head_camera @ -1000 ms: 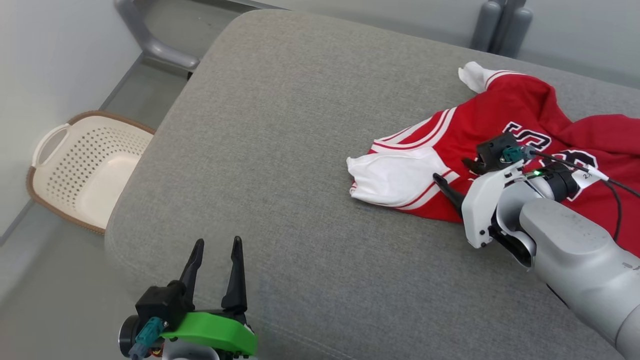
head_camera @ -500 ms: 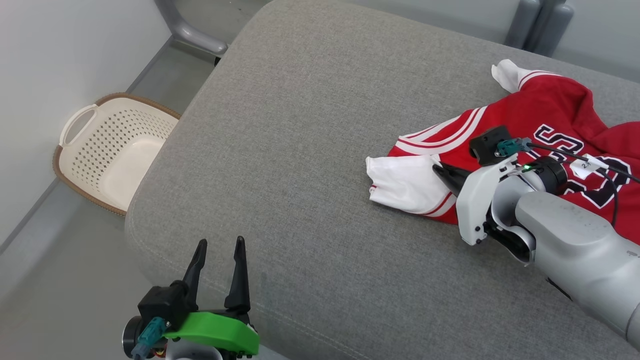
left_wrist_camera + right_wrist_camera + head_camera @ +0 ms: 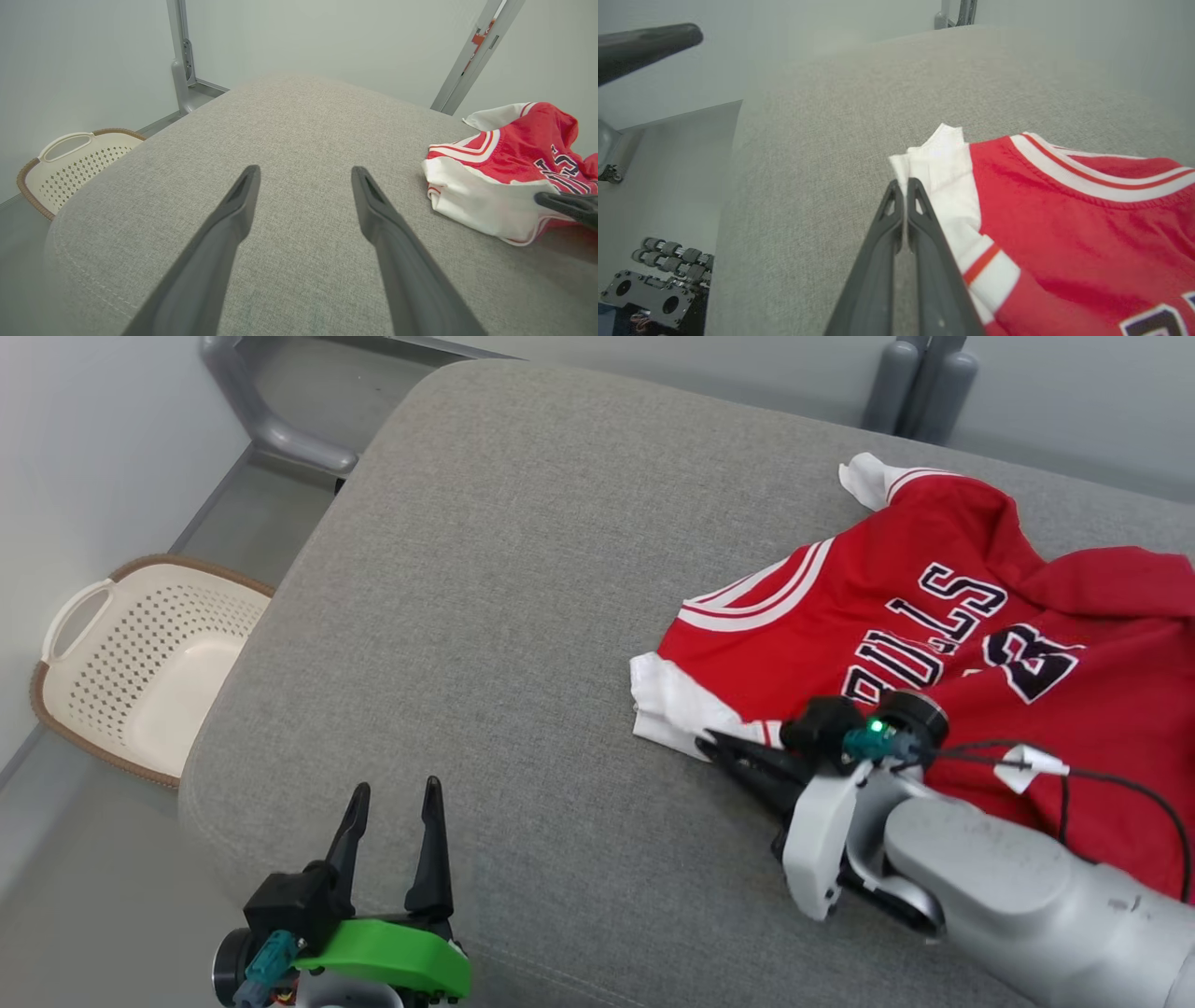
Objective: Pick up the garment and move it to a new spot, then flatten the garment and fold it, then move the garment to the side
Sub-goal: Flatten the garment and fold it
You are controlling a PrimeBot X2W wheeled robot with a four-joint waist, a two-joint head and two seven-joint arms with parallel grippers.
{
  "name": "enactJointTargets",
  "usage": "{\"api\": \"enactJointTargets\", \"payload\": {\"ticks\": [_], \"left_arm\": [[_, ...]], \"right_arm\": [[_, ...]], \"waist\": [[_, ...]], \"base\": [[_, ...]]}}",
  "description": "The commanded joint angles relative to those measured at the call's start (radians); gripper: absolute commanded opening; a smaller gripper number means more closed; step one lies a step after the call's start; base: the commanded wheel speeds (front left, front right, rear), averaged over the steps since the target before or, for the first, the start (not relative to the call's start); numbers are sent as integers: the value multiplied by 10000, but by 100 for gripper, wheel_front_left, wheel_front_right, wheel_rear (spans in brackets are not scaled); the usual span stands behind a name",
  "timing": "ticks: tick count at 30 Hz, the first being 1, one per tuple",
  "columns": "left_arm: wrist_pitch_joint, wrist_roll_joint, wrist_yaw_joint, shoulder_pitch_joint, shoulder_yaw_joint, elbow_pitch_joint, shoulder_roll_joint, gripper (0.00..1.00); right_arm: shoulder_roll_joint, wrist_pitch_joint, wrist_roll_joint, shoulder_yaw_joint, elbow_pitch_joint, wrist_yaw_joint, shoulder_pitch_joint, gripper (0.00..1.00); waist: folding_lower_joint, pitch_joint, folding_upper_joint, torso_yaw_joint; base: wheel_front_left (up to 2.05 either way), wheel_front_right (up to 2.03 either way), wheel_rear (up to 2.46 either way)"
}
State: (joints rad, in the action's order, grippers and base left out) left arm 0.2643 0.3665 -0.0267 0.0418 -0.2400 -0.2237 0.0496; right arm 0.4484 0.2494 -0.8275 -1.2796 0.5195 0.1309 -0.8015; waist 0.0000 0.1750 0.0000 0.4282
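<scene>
1. Head view: the red jersey (image 3: 840, 607) lies rumpled on the right half of the grey cushion (image 3: 523, 569). Its chest faces up, with BULLS and a number readable, and a white sleeve forms its near-left corner. The right gripper (image 3: 709, 744) comes in from the near right, its tips touching that white corner. The left gripper (image 3: 395, 786) hangs at the cushion's near-left edge, well apart from the jersey. A basket (image 3: 121, 653) sits on the floor to the left.
2. Left wrist view: the left gripper (image 3: 304, 170) has its fingers spread wide over bare cushion, with nothing between them. From this low angle the white sleeve is seen side-on at the right, and a dark finger of the right gripper lies across it.
3. Right wrist view: close up, the right gripper (image 3: 903, 183) has its fingers pressed together, tips at the edge of the white corner, with cloth lying against one finger. I cannot tell whether any cloth is caught between them.
</scene>
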Motion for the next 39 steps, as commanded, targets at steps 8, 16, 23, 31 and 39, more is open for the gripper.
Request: {"api": "enactJointTargets", "payload": {"ticks": [8, 16, 23, 31, 39], "left_arm": [[-2, -297, 137, -123, 198, -82, 21, 100], [-4, -457, 266, -211, 375, -208, 21, 100], [-3, -574, 326, -410, 480, -230, 22, 100], [-4, -587, 314, -622, 538, -170, 22, 100], [-3, -573, 316, -681, 615, -61, 22, 100]], "right_arm": [[-582, 100, 2320, -26, -879, -3, 1934, 13], [-908, 99, 2999, -14, -1052, -4, 2659, 100], [-542, 161, 2229, 1463, -1767, -7, 2808, 100], [-625, 159, 3138, 5921, -1106, -4, 4792, 100], [-1161, 160, 4278, 9495, -1080, -4, 6655, 100]], "waist": [[0, -279, 0, -682], [0, -582, 0, -1355], [0, -917, 0, -2180], [0, -1181, 0, -2645], [0, -1047, 0, -3023]], "base": [[0, 0, 0], [0, 0, 0], [0, 0, 0], [0, 0, 0], [0, 0, 0]]}}
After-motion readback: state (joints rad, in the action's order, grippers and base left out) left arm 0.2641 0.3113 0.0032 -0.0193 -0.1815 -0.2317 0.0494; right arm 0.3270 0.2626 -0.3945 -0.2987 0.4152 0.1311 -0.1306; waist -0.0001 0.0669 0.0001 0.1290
